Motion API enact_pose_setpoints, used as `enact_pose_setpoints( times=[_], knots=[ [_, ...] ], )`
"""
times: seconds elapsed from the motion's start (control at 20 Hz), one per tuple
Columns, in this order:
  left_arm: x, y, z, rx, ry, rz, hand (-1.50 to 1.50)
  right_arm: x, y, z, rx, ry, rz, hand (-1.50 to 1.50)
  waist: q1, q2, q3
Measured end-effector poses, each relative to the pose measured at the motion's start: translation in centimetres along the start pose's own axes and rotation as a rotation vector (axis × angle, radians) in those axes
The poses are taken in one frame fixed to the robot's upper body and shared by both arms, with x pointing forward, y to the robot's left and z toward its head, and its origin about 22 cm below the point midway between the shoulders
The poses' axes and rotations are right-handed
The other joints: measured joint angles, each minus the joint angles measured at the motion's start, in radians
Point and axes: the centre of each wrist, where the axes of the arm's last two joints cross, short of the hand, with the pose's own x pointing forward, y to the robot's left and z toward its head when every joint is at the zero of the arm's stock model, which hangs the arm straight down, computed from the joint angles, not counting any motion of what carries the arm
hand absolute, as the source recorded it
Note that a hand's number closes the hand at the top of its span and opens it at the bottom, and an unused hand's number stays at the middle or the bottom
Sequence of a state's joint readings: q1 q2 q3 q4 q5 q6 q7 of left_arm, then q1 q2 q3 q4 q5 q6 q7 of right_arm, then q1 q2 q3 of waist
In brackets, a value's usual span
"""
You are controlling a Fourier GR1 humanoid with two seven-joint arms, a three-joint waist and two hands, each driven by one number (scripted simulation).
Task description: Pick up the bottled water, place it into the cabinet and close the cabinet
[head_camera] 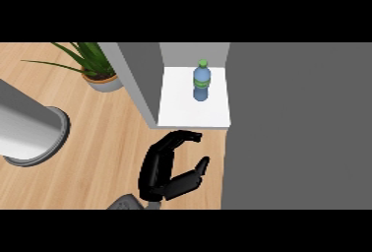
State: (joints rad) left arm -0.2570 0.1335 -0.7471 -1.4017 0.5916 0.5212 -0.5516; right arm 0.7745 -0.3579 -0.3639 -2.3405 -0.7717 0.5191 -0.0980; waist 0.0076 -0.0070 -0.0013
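The water bottle (201, 82), blue with a green cap, stands upright on the white shelf (193, 115) inside the open cabinet, towards its back. My left hand (166, 167) hovers over the wooden counter just in front of the shelf's front edge. Its fingers (178, 140) arch towards the right and its thumb (202, 166) is apart from them, with nothing between them. The hand is clear of the bottle. A broad grey panel (298, 128), which looks like the cabinet door, fills the right side next to the hand. My right hand does not show.
The cabinet's grey left wall (138, 78) runs along the shelf. A potted plant (91, 64) stands at the back left. A large silver cylinder (25, 130) stands at the left edge of the wooden counter (94, 147).
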Motion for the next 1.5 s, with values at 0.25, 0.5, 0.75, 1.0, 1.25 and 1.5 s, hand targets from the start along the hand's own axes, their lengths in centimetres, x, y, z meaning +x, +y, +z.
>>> enact_pose_setpoints(
  times=[0.25,0.5,0.75,1.0,1.25,1.5],
  knots=[
    [1.7,1.6,3.3,-0.02,0.013,-0.005,1.5,-0.2,0.3,0.0,0.082,0.045,-0.027,1.5,-0.004,0.0,0.0],
    [3.8,5.2,5.4,-0.019,0.02,-0.032,1.5,-0.2,0.4,-0.2,0.164,0.089,-0.035,1.5,-0.005,0.0,0.0],
    [5.6,8.3,6.3,-0.005,0.011,-0.069,1.5,-0.8,1.2,-0.4,0.284,0.12,-0.095,1.5,-0.009,-0.002,-0.001],
    [8.1,11.1,7.2,0.002,-0.01,-0.072,-1.5,-1.2,1.9,-0.6,0.341,0.087,-0.135,1.5,-0.013,-0.006,-0.003],
    [10.1,13.6,7.8,0.025,-0.031,-0.068,-1.5,-1.5,2.5,-1.1,0.401,0.08,-0.164,1.5,-0.01,-0.009,-0.006],
    [11.9,15.4,8.4,0.048,-0.045,-0.095,-1.5,-2.1,3.4,-1.7,0.471,0.101,-0.203,1.5,-0.003,-0.012,-0.008]
  ],
)
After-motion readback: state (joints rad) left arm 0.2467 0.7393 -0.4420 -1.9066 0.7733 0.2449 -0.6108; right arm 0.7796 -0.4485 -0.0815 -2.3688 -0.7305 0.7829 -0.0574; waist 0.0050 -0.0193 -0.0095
